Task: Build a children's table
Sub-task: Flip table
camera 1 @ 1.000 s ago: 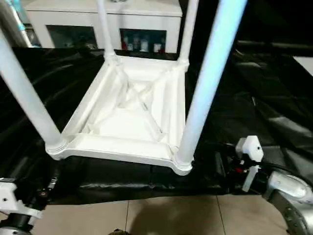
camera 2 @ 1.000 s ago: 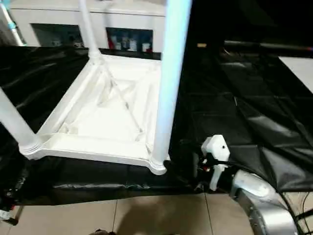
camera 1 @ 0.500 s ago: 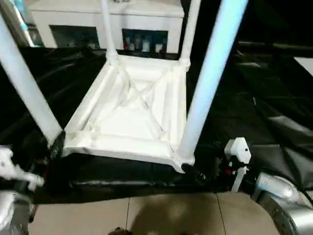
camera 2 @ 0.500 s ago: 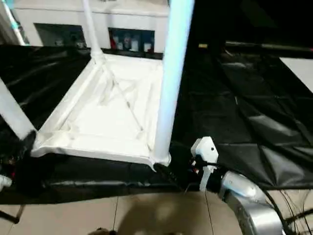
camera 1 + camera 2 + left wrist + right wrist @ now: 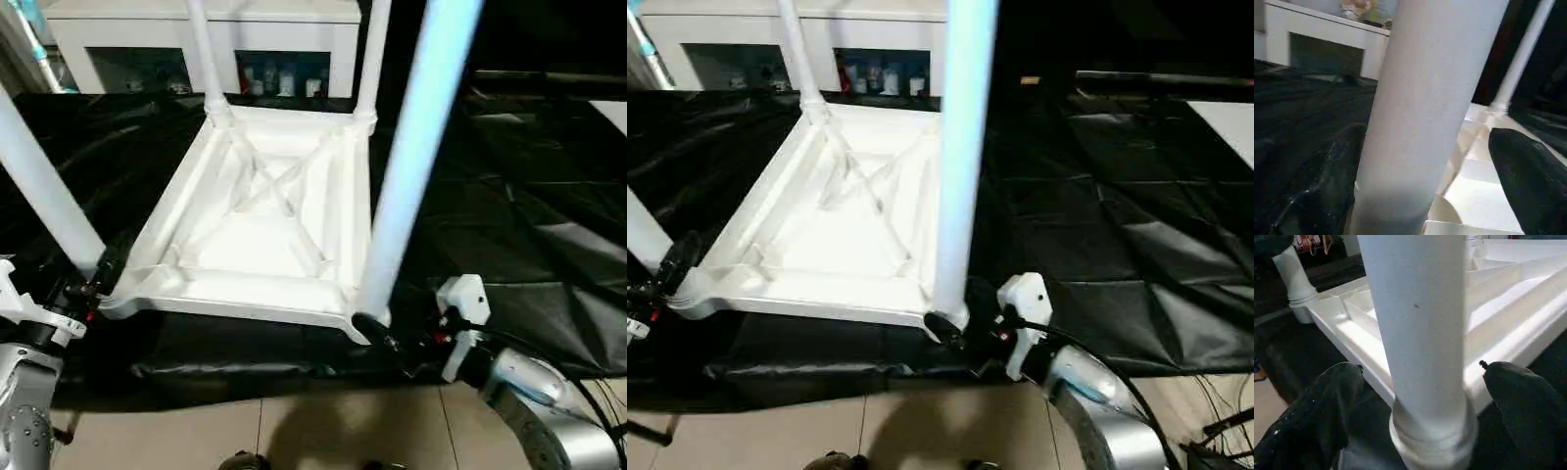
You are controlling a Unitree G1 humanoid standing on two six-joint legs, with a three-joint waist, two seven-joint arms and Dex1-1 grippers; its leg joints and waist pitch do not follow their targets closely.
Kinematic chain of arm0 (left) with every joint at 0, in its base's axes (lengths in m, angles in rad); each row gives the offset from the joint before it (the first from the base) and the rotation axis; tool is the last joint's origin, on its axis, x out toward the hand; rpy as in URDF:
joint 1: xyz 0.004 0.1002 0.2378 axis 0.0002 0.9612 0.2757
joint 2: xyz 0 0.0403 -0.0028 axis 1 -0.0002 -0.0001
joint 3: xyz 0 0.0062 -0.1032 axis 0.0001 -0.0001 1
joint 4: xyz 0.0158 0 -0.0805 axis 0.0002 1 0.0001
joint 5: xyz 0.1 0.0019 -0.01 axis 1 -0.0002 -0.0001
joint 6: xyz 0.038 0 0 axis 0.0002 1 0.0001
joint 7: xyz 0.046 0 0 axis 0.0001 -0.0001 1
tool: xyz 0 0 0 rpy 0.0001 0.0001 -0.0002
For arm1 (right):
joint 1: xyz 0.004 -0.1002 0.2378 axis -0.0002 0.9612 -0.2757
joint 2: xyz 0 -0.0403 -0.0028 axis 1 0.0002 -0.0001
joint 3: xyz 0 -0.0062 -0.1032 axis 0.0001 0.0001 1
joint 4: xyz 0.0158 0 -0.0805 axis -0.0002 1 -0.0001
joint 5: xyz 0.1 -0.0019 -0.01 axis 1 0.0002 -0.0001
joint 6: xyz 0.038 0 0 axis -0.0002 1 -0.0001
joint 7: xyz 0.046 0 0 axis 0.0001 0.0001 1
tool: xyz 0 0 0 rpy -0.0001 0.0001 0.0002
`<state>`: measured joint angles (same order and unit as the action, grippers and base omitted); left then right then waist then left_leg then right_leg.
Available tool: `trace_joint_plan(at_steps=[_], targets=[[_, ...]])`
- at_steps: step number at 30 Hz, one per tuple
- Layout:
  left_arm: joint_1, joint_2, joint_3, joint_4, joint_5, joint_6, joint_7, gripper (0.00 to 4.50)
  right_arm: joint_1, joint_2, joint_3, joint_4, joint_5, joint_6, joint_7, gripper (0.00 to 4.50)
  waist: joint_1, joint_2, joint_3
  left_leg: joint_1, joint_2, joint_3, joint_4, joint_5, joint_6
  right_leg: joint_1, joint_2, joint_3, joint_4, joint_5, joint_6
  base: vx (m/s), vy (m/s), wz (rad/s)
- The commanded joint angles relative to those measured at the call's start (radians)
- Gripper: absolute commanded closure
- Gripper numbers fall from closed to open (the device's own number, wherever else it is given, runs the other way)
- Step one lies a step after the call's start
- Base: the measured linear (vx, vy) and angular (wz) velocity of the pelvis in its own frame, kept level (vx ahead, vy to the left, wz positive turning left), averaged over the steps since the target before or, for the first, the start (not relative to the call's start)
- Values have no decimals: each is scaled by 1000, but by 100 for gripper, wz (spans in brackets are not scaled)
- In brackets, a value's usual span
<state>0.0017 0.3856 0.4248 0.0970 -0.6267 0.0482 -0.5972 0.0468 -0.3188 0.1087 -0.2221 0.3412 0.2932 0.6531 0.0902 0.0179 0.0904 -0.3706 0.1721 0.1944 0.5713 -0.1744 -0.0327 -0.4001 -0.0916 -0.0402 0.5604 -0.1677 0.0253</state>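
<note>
The children's table (image 5: pixel 257 227) lies upside down on the black-covered work table, with its legs standing up from the corner sockets. My left gripper (image 5: pixel 101 277) is open at the base of the near left leg (image 5: pixel 39 186). In the left wrist view its black fingers (image 5: pixel 1327 181) stand on either side of that leg (image 5: pixel 1425 98) with a gap. My right gripper (image 5: pixel 960 311) is open at the base of the near right leg (image 5: pixel 411 147). Its fingers (image 5: pixel 1317 416) flank the leg (image 5: pixel 1420 323) without pressing on it. The two far legs (image 5: pixel 204 59) rise at the back.
A white glass-door cabinet (image 5: pixel 206 29) stands behind the work table. Wrinkled black cover (image 5: pixel 509 196) spreads to the right, with a white sheet (image 5: pixel 612 113) at its far edge. Tiled floor (image 5: pixel 294 431) lies below the table's front edge; cables (image 5: pixel 1225 421) trail at the lower right.
My left gripper has risen from low at the left to the near left leg's base and opened wider. My right gripper has slid left to the near right leg's base.
</note>
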Motion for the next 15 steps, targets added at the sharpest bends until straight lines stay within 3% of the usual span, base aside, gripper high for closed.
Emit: trace_joint_plan(at_steps=[1, 5, 6, 13, 15], targets=[[12, 5, -45, -48, -20, 40, -37, 9, -14, 8, 4, -7, -16, -16, -16, 0, -4, 15, -37, 31, 54, -38, -100, -557, -64, -2, -43, 37, -74, -450, -122, 0, 0, 0], [63, 5, -88, -133, -50, 97, -73, 9, -32, 26, -5, 12, -34, -32, -45, 0, -1, 14, -38, 29, 57, -35, -101, -540, -67, 0, -43, 42, -69, -420, -132, 0, 0, 0], [92, 5, -111, -182, -53, 116, -81, 9, -24, 16, -10, 5, -37, -33, -43, 0, -2, 9, -36, 26, 56, -32, -102, -526, -63, 2, -40, 42, -67, -394, -133, 0, 0, 0], [132, -26, -153, -277, -17, 122, -34, 9, 31, -51, -60, -12, -17, -32, -1, 0, 9, 5, -38, 25, 57, -23, -97, -450, -33, 9, -41, 47, -67, -356, -127, 9, 0, 1], [132, -45, -161, -291, 18, 124, 21, 45, 48, -71, -102, -28, 19, -13, 17, 0, 17, 5, -41, 23, 59, -22, -94, -407, -17, 14, -41, 46, -65, -315, -125, 0, 0, 0]])
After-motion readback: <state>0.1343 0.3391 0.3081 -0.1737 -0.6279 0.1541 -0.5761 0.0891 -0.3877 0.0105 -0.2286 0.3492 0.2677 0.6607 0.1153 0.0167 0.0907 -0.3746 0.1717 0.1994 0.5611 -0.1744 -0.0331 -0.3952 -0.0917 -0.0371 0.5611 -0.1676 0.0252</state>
